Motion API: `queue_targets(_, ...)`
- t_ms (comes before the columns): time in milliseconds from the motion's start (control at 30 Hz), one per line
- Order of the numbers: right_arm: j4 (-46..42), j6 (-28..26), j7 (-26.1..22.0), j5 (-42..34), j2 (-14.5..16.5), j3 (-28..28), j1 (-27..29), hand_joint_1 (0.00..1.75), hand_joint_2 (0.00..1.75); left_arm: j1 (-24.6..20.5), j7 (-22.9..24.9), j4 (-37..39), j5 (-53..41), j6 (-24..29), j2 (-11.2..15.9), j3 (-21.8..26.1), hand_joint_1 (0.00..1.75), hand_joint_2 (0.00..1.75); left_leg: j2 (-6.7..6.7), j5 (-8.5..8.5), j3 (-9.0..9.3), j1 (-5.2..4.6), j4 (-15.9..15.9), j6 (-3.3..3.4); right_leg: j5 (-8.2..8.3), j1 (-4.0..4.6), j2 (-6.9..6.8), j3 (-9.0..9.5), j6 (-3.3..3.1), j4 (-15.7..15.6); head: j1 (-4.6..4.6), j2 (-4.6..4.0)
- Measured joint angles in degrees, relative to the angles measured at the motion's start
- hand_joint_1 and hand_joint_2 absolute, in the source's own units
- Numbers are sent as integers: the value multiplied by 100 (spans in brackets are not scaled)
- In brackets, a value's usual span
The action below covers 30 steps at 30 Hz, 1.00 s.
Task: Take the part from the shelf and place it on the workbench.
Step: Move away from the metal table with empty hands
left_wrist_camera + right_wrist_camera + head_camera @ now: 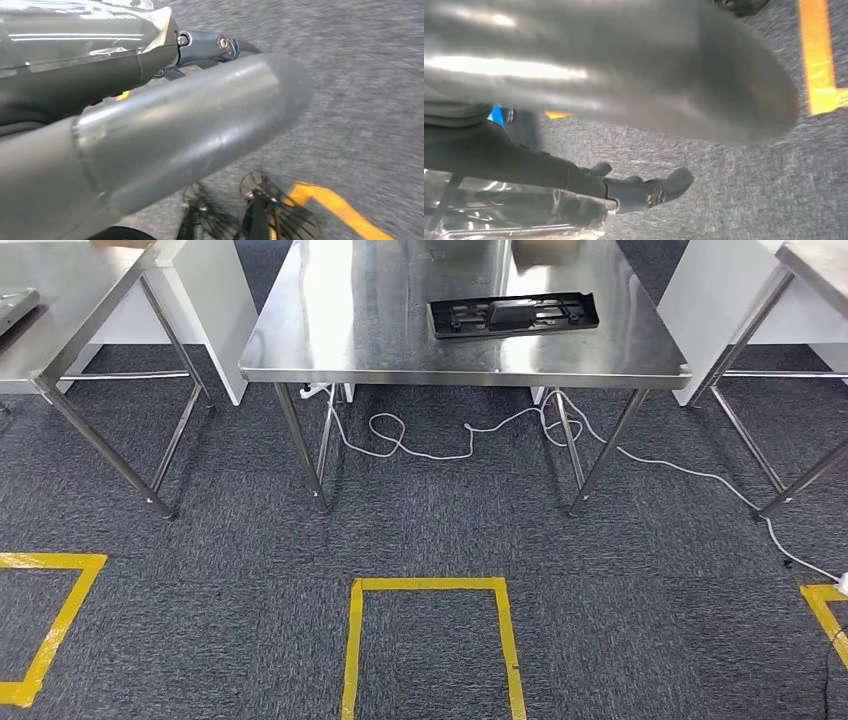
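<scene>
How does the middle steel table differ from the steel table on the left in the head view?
The middle table carries a flat black part near its right side; the left table shows a grey object's end at the picture's edge. A white cable trails under the middle table, none under the left. Both have shiny tops and slim legs.

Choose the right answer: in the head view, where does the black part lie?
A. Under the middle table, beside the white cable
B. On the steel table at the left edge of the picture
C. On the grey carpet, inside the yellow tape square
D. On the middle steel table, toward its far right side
D: the black part lies flat on top of the middle steel table, toward its far right side, not on the carpet.
</scene>
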Motion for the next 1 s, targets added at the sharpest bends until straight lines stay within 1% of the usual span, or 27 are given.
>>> queue_targets(33, 1, -18, -34, 1, -3, 1, 0, 0, 0, 7, 8, 1, -6, 1, 1, -1, 0, 0, -7, -355, -60, 5, 382, -26, 75, 14, -8, -87, -37, 3, -6, -1)
queue_targets(67, 1, -35, -72, -10, -6, 1, -6, 0, 0, 10, 16, 1, -12, 4, 1, -1, 0, 0, -14, -571, -92, 12, 779, -51, 147, 23, -18, -176, -47, 14, -9, -1)
queue_targets(100, 1, -58, -107, -32, -11, 1, -20, 0, 0, 11, 25, 2, -20, 13, 1, -1, 0, 0, -21, -630, -80, 18, 1094, -73, 216, 27, -27, -266, -38, 37, -7, -1)
queue_targets(133, 1, -93, -130, -65, -17, -2, -36, 0, 0, 9, 34, 2, -26, 27, 1, -2, 0, 0, -23, -531, 19, 28, 1238, -89, 279, 24, -33, -372, -19, 80, -9, -1)
queue_targets(167, 1, -125, -141, -101, -25, -8, -52, 0, 0, 8, 43, 2, -29, 46, 1, -2, 0, 0, -23, -360, 217, 43, 1166, -100, 327, 17, -37, -479, 6, 140, -9, -1)
queue_targets(200, 1, -153, -146, -138, -33, -20, -66, 0, 0, 5, 51, 2, -32, 68, -1, -3, 0, 0, -24, -233, 498, 61, 898, -108, 360, 12, -38, -574, 31, 213, -9, -1)
queue_targets(233, 0, -168, -151, -169, -42, -32, -76, 0, 0, -1, 62, 2, -32, 86, -8, -3, 0, 0, -30, -221, 819, 77, 519, -112, 382, 13, -37, -673, 55, 290, -12, -1)
queue_targets(267, 0, -169, -157, -187, -51, -43, -84, 0, 0, -8, 73, 3, -34, 100, -16, -3, 0, 0, -45, -307, 1093, 78, 138, -101, 397, 21, -39, -747, 81, 358, -8, -1)
queue_targets(300, 0, -169, -165, -201, -61, -53, -90, 0, 0, -16, 81, 4, -39, 110, -25, -3, 0, 0, -59, -422, 1265, 68, -150, -83, 421, 32, -43, -803, 119, 410, -5, -1)
queue_targets(333, 1, -170, -173, -216, -69, -63, -92, 0, 0, -22, 88, 6, -52, 115, -34, -4, 0, 0, -71, -513, 1339, 46, -317, -53, 458, 40, -47, -855, 165, 436, -3, -1)
queue_targets(400, 3, -187, -192, -274, -81, -99, -77, 0, 0, -22, 102, 10, -93, 120, -43, -14, 0, 0, -66, -491, 1284, 18, -413, 61, 541, 54, -49, -933, 275, 454, 5, -1)
queue_targets(433, 5, -202, -211, -329, -85, -130, -57, 0, 0, -21, 112, 13, -125, 118, -49, -22, 0, 0, -54, -434, 1228, 12, -432, 133, 511, 54, -39, -981, 300, 495, 3, -1)
queue_targets(467, 8, -216, -236, -396, -85, -168, -32, 0, 0, -18, 122, 15, -157, 113, -53, -35, 0, 0, -38, -363, 1162, 12, -457, 213, 383, 53, -26, -1056, 291, 614, 10, -1)
queue_targets(500, 10, -228, -263, -468, -83, -218, -4, 0, 0, -17, 133, 17, -185, 108, -56, -54, 0, 0, -25, -286, 1081, 12, -473, 275, 155, 45, -11, -1156, 255, 857, 16, -1)
queue_targets(567, 13, -233, -308, -562, -75, -315, 48, 0, 0, -17, 145, 17, -224, 96, -57, -103, 0, 0, -12, -145, 917, -6, -469, 328, -362, 21, 16, -1364, 194, 1566, 37, -1)
queue_targets(600, 14, -233, -320, -584, -73, -354, 68, 0, 0, -17, 150, 17, -229, 93, -56, -125, 0, 0, -4, -74, 835, -11, -465, 325, -508, 12, 23, -1409, 213, 1893, 40, -1)
queue_targets(633, 14, -233, -330, -591, -73, -383, 80, 0, 0, -17, 153, 17, -232, 92, -56, -138, 0, 0, 6, -6, 755, -12, -461, 315, -530, 4, 27, -1378, 265, 2062, 43, -1)
queue_targets(667, 14, -233, -338, -598, -74, -407, 86, 0, 0, -17, 156, 17, -234, 92, -56, -148, 0, 0, 16, 63, 674, -10, -458, 299, -452, -3, 29, -1250, 337, 2041, 47, -1)
queue_targets(700, 14, -233, -344, -603, -76, -430, 87, 0, 0, -17, 158, 17, -237, 91, -56, -156, 0, 0, 22, 128, 593, -6, -455, 279, -326, -15, 29, -1029, 403, 1819, 48, -1)
queue_targets(733, 14, -233, -348, -604, -76, -449, 86, 0, 0, -18, 159, 17, -242, 90, -56, -162, 0, 0, 23, 190, 527, -3, -452, 253, -217, -27, 30, -726, 445, 1432, 52, -1)
queue_targets(767, 14, -233, -352, -607, -77, -463, 85, 0, 0, -19, 160, 17, -247, 89, -57, -167, 0, 0, 23, 246, 473, -9, -446, 219, -155, -26, 33, -373, 457, 952, 61, -1)
queue_targets(800, 14, -234, -361, -617, -78, -473, 84, 0, 0, -20, 160, 18, -258, 85, -57, -169, 0, 0, 25, 307, 435, -19, -445, 181, -153, -16, 45, -100, 440, 537, 63, -1)
queue_targets(833, 15, -236, -375, -634, -77, -486, 84, 0, 0, -20, 160, 19, -270, 79, -57, -171, 0, 0, 29, 368, 413, -29, -450, 145, -170, 1, 57, 65, 410, 244, 64, -1)
queue_targets(867, 15, -239, -394, -653, -76, -505, 85, 0, 0, -19, 161, 19, -281, 71, -57, -172, 0, 0, 32, 431, 397, -36, -465, 110, -176, 28, 66, 124, 376, 102, 65, -1)
queue_targets(933, 22, -247, -445, -684, -73, -550, 93, 0, 0, -7, 164, 19, -293, 56, -51, -174, 0, 0, 21, 479, 358, -24, -484, 44, -107, 0, 58, 15, 278, 89, 55, -1)
queue_targets(967, 25, -257, -472, -690, -72, -569, 95, 0, 0, 1, 169, 19, -298, 52, -46, -174, 0, 0, 12, 358, 316, -11, -415, 15, -51, -29, 46, -35, 206, 91, 47, -1)
queue_targets(1000, 28, -270, -498, -694, -70, -586, 98, 0, 0, 9, 174, 19, -306, 49, -39, -175, 0, 0, 1, 118, 253, 1, -232, -10, 11, -57, 30, -92, 127, 84, 33, -1)
